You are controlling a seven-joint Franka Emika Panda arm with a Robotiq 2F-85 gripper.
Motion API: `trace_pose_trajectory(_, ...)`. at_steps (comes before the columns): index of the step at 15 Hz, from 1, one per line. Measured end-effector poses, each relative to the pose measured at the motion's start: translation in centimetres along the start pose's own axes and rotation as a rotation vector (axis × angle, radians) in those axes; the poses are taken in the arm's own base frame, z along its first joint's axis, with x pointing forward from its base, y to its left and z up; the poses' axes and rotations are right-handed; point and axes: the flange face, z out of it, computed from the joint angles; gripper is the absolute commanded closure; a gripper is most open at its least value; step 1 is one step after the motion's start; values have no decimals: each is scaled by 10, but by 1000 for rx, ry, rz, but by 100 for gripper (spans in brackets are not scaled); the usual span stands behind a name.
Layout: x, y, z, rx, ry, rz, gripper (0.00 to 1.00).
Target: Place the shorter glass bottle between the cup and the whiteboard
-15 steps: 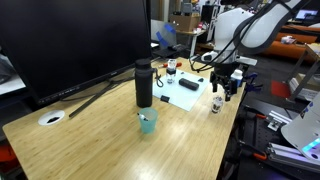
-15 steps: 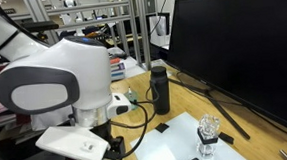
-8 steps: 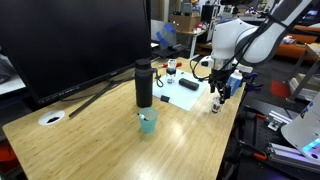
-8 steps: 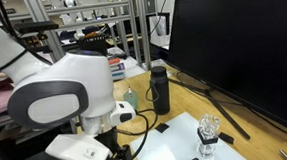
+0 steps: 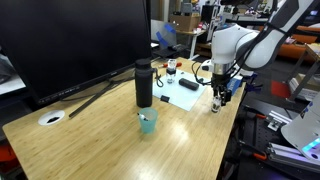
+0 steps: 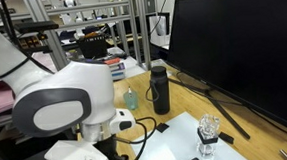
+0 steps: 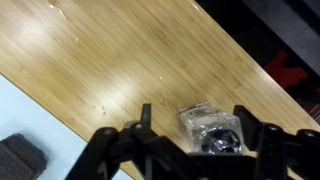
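- Tool (image 7: pixel 192 116) is released. In the wrist view its jaws stand apart on either side of the shorter glass bottle (image 7: pixel 210 130), with bare wood showing between one finger (image 7: pixel 143 118) and the glass.
- The bottle stands upright on the wooden counter (image 5: pixel 90 140), close to the counter's edge and just past the whiteboard (image 5: pixel 176 97) on the side away from the cup.
- A black block eraser (image 5: pixel 188 84) lies on the whiteboard.
- The teal cup (image 5: pixel 148 122) sits on the far side of the whiteboard from the bottle, well apart from it.
- A tall black flask (image 5: pixel 144 84) stands upright just behind the cup.
- In both exterior views the arm hangs over the bottle end of the counter.
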Motion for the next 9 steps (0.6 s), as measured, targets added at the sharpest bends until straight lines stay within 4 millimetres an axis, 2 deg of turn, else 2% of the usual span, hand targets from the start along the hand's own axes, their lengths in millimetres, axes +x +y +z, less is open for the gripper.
trace_pose_trajectory(5, 0, -1, 6, 9, -11, -2, 82)
trace_pose_trajectory(9, 0, -1, 6, 8, -12, -4, 81)
